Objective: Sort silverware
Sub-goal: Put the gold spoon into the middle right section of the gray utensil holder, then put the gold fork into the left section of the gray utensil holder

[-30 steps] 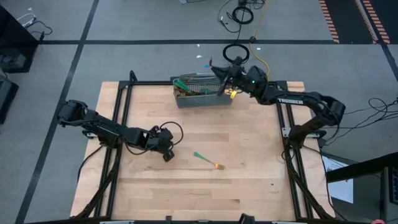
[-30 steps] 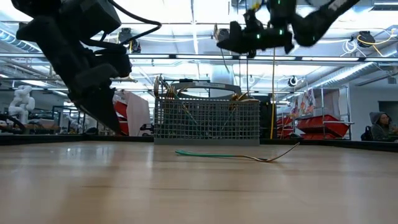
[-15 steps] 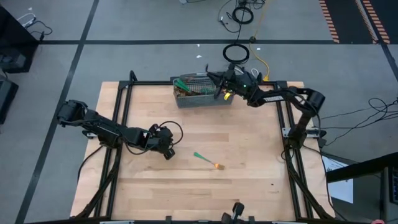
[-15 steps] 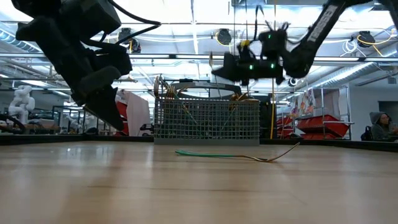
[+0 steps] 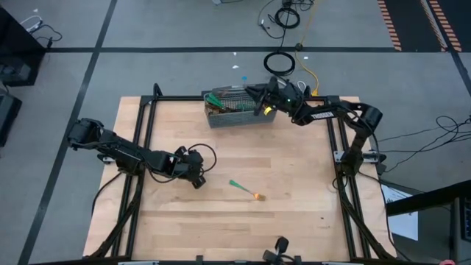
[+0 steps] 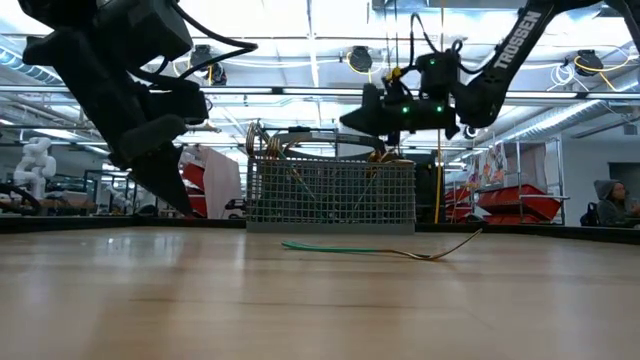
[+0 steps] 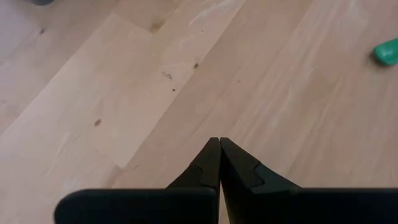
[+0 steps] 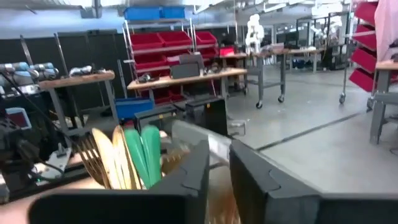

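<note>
Your right gripper hovers over the grey caddy, jaws slightly parted; left gripper (clenched, empty) sits beside the teal-handled fork.

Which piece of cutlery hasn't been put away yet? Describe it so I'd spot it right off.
Start from the pale wooden table, with the grey wire-mesh basket at its far edge. Nearer the middle, right of the left pincer, lies a small gold-coloured utensil with a teal-green handle. It alone lies flat on bare wood; the other pieces stand in the basket.
</note>
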Tool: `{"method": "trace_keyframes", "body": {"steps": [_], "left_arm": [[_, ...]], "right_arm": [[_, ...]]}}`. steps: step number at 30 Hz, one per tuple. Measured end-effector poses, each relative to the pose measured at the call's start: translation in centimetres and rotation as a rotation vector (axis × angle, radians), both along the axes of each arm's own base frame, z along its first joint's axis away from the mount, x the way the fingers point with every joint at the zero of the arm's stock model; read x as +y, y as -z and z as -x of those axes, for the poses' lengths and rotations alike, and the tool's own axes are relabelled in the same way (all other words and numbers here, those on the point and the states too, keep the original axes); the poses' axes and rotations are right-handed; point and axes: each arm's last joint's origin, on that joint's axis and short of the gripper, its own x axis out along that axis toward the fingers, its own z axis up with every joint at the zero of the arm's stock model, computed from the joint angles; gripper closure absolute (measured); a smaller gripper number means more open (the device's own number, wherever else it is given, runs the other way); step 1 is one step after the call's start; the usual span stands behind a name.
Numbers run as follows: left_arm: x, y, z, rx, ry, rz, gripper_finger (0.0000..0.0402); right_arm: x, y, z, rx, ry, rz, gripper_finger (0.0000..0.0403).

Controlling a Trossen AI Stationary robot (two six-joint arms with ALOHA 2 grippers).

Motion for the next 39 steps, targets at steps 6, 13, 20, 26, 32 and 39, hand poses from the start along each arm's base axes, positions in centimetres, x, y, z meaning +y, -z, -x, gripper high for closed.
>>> {"method": "trace_keyframes", "body": {"steps": [6,13,20,26,32,39], "left_arm": [[0.0,0.0,0.0,0.0,0.0,0.0,0.0393],[0.0,0.0,0.0,0.001,0.0,0.0,0.0393],[0.0,0.0,0.1,0.009,0.002,0.006,0.0393],[0.0,0.0,0.1,0.015,0.016,-0.008,0.0393],[0.0,0.0,0.0,0.008,0.016,0.0,0.0393],[-0.1,0.0,0.0,0.011,0.03,0.027,0.0393]], "right_arm": [[0.3,-1.3,0.4,-0.003,0.004,0.006,0.031],[1.5,-4.8,2.1,0.027,0.008,-0.043,0.0282],[7.4,-5.4,4.4,0.423,-0.264,-0.27,0.0275],[16.2,-3.0,3.2,0.737,-0.526,-0.426,0.0275],[22.6,0.1,0.5,0.883,-0.574,-0.443,0.0275],[27.1,3.2,-1.4,1.028,-0.652,-0.48,0.0275]]}}
